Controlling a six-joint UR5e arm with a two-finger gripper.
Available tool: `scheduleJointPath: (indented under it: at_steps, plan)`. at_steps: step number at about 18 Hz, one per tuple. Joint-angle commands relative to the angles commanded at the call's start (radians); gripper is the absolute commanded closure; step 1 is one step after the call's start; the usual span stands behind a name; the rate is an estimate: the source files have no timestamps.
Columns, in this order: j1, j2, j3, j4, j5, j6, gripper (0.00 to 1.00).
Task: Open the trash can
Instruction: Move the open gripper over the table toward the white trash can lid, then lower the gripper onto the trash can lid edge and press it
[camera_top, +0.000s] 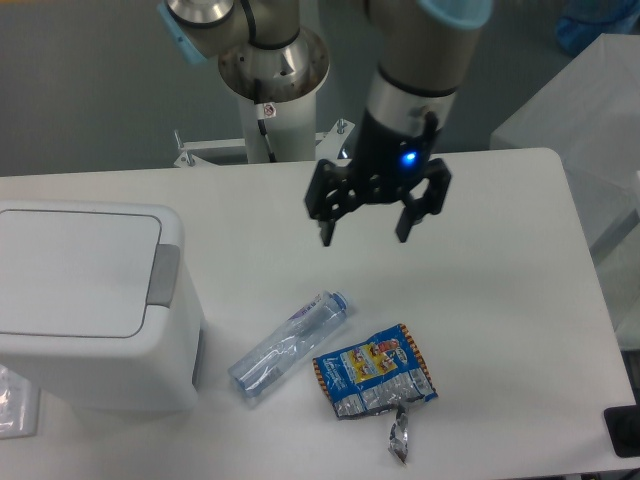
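The trash can (85, 300) is a large white boxy bin at the left of the table, its flat lid down, with a grey push tab (164, 273) on its right edge. My gripper (365, 236) hangs open and empty above the middle of the table, well to the right of the bin and above the bottle. Its two black fingers (327, 222) point down, wide apart, and a blue light glows on its body.
A clear plastic bottle (287, 347) lies on the table right of the bin. A crumpled snack wrapper (375, 375) lies beside it with a foil scrap (399, 434) below. The arm's base column (272, 90) stands behind the table's far edge.
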Motion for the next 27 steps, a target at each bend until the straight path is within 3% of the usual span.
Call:
scheduleJointPath:
  at_steps: [11, 27]
  plan:
    - [-0.112, -0.003, 0.0, 0.002, -0.002, -0.068, 0.0]
    - [-0.187, -0.041, -0.002, 0.045, 0.0, -0.071, 0.0]
